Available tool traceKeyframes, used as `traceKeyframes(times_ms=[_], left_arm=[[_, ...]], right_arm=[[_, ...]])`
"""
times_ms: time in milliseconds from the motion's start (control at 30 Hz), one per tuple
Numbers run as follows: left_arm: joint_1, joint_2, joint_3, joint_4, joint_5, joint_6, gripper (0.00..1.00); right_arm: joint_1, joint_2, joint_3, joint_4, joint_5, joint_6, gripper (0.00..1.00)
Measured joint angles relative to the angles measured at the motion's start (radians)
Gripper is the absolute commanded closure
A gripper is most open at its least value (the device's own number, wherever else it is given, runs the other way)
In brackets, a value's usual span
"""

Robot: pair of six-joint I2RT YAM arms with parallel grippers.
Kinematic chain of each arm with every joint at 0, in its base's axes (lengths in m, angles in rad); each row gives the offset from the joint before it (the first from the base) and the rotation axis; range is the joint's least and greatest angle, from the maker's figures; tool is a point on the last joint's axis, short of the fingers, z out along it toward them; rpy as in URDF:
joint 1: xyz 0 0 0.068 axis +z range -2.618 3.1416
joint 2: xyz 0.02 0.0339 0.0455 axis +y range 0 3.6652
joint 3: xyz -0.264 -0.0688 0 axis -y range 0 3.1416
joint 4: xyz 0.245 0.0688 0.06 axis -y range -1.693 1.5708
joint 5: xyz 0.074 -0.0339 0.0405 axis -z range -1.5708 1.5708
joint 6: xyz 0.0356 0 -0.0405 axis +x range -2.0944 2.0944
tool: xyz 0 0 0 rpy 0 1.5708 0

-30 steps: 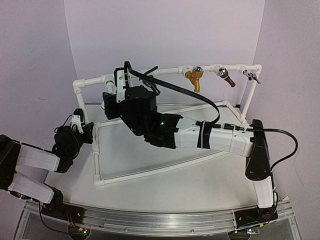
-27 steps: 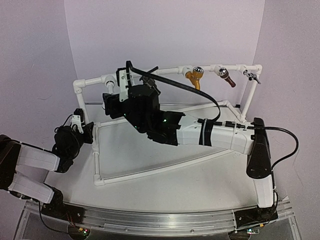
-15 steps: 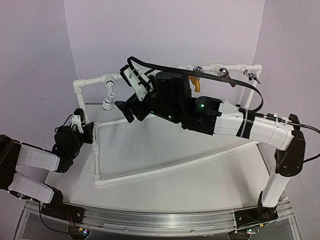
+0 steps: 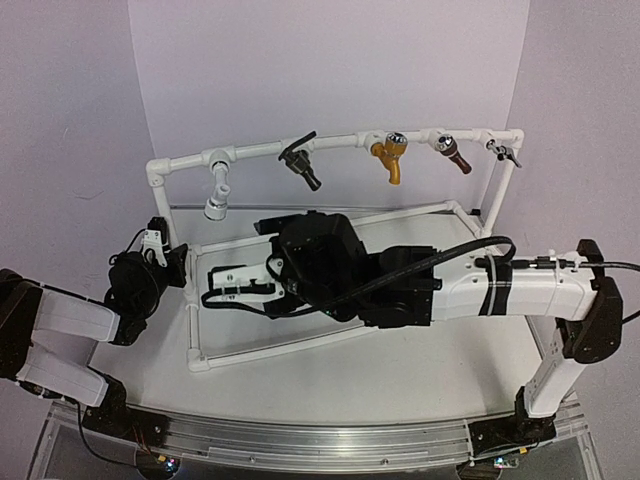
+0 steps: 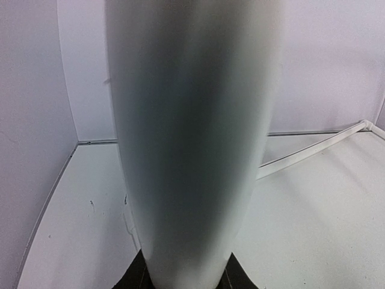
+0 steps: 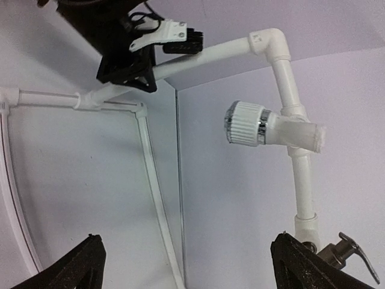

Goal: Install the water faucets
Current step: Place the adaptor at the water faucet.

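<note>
Two water faucets hang from the top rail of a white pipe frame [image 4: 165,205]: the white faucet [image 4: 216,192] with a ribbed round knob on the left, the black faucet [image 4: 301,164] with a thin lever beside it. My right gripper [image 4: 215,285] is held well above the table inside the frame, below both, open and empty. Its wrist view looks up at the white faucet [image 6: 264,127] and the black faucet's lever [image 6: 355,253], past wide-apart fingertips [image 6: 78,268]. My left gripper [image 4: 160,250] is shut on the frame's left upright pipe [image 5: 192,132], which fills its wrist view.
Further right on the rail hang a gold-yellow tap [image 4: 388,158], a brown tap [image 4: 453,153] and a small grey one [image 4: 505,150]. The frame's base pipes [image 4: 300,345] lie on the white table. Purple walls close in behind and at both sides.
My right gripper has opened, left the black faucet on the top rail, and swung away and a little down. The left arm has not moved.
</note>
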Motion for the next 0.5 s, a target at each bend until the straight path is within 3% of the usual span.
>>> traceKeyframes(times_ms=[267, 400, 500], left_arm=[[0.000, 0.000, 0.000, 0.000, 0.000, 0.000, 1.00], [0.000, 0.000, 0.000, 0.000, 0.000, 0.000, 1.00], [0.000, 0.000, 0.000, 0.000, 0.000, 0.000, 1.00]], right_arm=[[0.004, 0.076, 0.014, -0.157, 0.065, -0.326, 0.02], [0.008, 0.094, 0.090, -0.196, 0.032, -0.349, 0.02], [0.008, 0.092, 0.159, -0.190, -0.036, -0.277, 0.02]])
